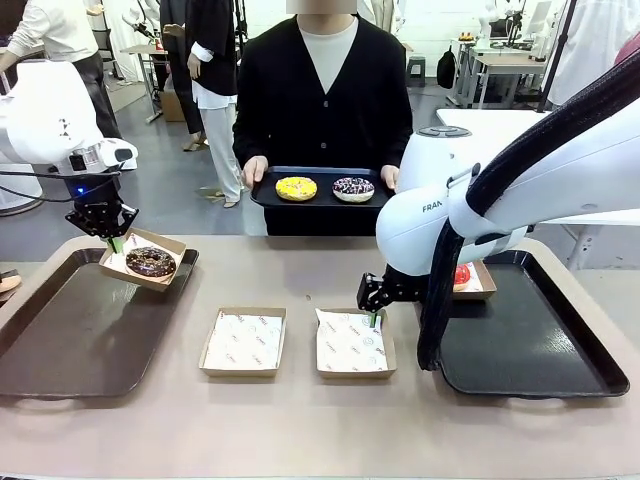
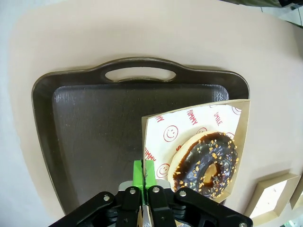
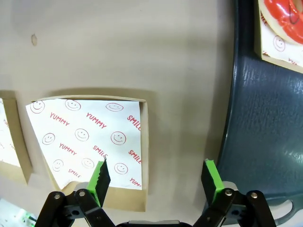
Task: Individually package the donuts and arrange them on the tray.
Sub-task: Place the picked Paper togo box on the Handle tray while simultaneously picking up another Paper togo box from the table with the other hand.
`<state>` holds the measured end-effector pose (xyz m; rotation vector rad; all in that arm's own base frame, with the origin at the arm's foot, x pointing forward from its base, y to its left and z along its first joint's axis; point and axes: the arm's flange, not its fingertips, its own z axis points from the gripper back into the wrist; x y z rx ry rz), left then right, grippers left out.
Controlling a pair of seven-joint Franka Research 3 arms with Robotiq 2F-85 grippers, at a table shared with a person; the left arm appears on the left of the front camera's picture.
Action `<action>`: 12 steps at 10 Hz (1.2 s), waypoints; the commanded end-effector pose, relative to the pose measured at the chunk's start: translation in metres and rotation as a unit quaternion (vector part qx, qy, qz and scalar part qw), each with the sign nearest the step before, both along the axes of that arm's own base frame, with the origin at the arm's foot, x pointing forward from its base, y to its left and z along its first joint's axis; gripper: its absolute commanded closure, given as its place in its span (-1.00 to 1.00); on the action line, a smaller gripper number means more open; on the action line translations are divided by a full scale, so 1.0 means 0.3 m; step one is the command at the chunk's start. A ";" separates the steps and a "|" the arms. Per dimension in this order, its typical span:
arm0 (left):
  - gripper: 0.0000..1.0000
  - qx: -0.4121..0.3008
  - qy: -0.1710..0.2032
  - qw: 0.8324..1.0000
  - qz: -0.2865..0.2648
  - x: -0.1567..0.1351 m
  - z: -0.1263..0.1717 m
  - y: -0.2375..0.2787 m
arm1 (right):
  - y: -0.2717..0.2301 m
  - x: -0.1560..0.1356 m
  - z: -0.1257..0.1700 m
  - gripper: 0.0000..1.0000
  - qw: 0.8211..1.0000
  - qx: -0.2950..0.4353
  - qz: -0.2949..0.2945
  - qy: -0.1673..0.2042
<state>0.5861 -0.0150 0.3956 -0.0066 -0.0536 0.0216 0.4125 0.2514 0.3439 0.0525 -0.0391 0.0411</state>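
My left gripper [image 1: 113,240] is shut on the edge of a cardboard box [image 2: 196,120] that holds a dark chocolate donut [image 2: 207,163] flecked with pale crumbs. The box hangs tilted over the back right corner of the left tray [image 1: 60,340]. An empty lined box [image 1: 350,342] lies under my open right gripper [image 1: 372,318], whose fingers straddle its right edge [image 3: 156,178]. The red-glazed donut [image 1: 462,276] sits in a box on the right tray [image 1: 540,350], partly hidden by my right arm. A person holds a black tray [image 1: 320,197] with the yellow donut [image 1: 296,188] and the dark sprinkled donut [image 1: 353,189].
A second empty lined box [image 1: 244,341] lies at the table's middle front, left of the first. The left tray's handle [image 2: 138,74] shows in the left wrist view. The right tray's dark floor [image 3: 265,123] is bare near the red donut [image 3: 284,14].
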 end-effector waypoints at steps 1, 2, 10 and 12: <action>0.97 -0.004 0.004 1.000 -0.017 0.006 -0.004 0.001 | 0.014 -0.003 -0.036 -1.00 1.000 -0.013 -0.011 -0.014; 0.97 -0.004 0.007 1.000 -0.019 -0.001 -0.005 -0.002 | 0.016 -0.001 -0.040 -1.00 1.000 -0.013 -0.009 -0.012; 0.97 0.003 0.028 1.000 -0.007 0.010 -0.064 -0.030 | 0.026 0.031 -0.090 -1.00 1.000 -0.007 0.001 0.001; 0.97 0.004 0.028 1.000 -0.007 0.010 -0.069 -0.030 | 0.026 0.039 -0.088 -1.00 1.000 -0.007 0.004 0.002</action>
